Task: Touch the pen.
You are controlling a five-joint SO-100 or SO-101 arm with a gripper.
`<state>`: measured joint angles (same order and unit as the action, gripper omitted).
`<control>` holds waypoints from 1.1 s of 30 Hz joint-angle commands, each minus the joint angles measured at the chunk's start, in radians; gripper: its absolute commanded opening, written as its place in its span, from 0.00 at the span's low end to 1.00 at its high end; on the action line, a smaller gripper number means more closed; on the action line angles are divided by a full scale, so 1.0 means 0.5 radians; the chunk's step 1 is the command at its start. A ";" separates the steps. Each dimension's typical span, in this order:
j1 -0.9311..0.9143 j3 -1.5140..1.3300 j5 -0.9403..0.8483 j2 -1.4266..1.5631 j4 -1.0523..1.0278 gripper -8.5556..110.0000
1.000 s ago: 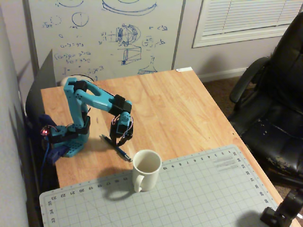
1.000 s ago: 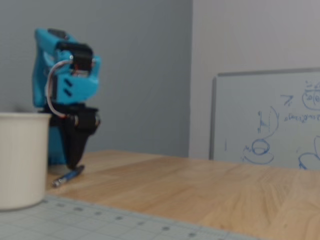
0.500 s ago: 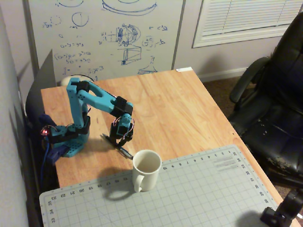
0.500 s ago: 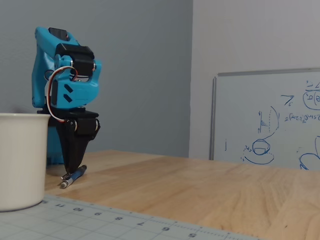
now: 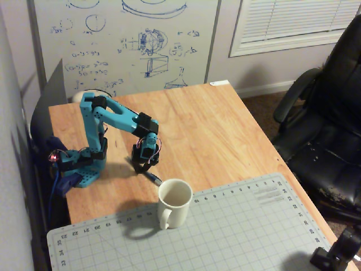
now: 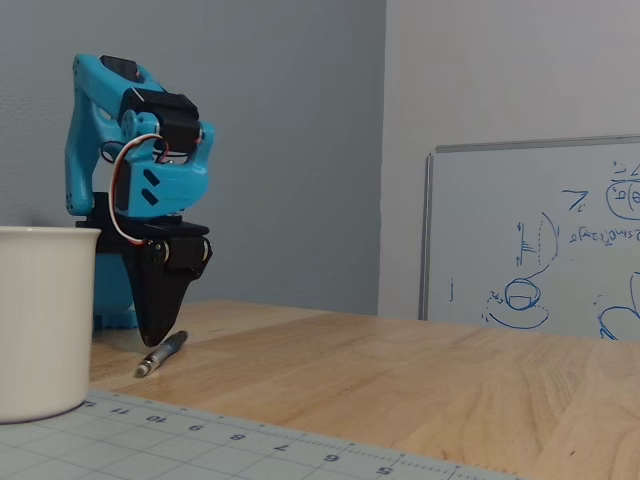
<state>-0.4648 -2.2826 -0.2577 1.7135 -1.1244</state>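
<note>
The pen, a thin dark blue-black stick with a small lighter tip, lies flat on the light wooden table, between the turquoise robot arm and the white ceramic mug. In a fixed view from above we see only its two ends poking out from under the black pincer, the lower one just beside the mug's rim. In the low fixed view the pincer points straight down with its tip at the pen's far end, touching it or nearly so; we cannot tell which.

Compared with a second ago, we find the pincer shifted along the pen toward the mug, so that most of the pen's length, then plainly visible from above, is now hidden beneath it. In the low view the pen has slid to the right and its light tip sits farther from the mug. The wrist stands a little lower and more turned.

The pincer's jaws look drawn together into a single point, gripping nothing that we can see.

We read numbers along the borders of the grey-green cutting mat, among them 9, 8, 7, 6 and 5 in the low view. The whiteboard carries blue sketches and formulas too small for us to read.
</note>
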 commanded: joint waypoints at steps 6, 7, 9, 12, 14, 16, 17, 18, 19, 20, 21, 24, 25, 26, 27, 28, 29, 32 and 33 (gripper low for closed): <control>0.046 0.147 -0.012 0.046 0.006 0.08; 0.061 0.160 -0.012 0.046 0.006 0.08; 0.114 0.209 0.006 0.046 0.006 0.08; 0.178 0.288 0.015 0.046 0.006 0.08; 0.193 0.334 0.015 0.046 0.006 0.08; 0.199 0.368 0.015 0.046 0.003 0.08; 0.199 0.380 0.015 0.046 0.003 0.08; 0.199 0.393 0.015 0.046 0.003 0.08; 0.199 0.399 0.015 0.046 0.003 0.08; 0.196 0.402 0.015 0.046 0.003 0.08; 0.187 0.402 0.003 0.046 0.003 0.08; 0.175 0.380 -0.006 0.037 0.003 0.08; 0.175 0.371 0.009 0.028 0.003 0.08; 0.178 0.368 0.015 0.015 0.003 0.08; 0.178 0.365 0.009 0.012 0.003 0.08; 0.175 0.365 0.000 0.009 0.003 0.08; 0.175 0.365 0.000 0.006 0.003 0.08; 0.178 0.362 0.015 -0.028 0.003 0.08; 0.181 0.365 0.015 -0.061 0.003 0.08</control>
<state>-0.3728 -2.1552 -0.2577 1.6935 -1.1259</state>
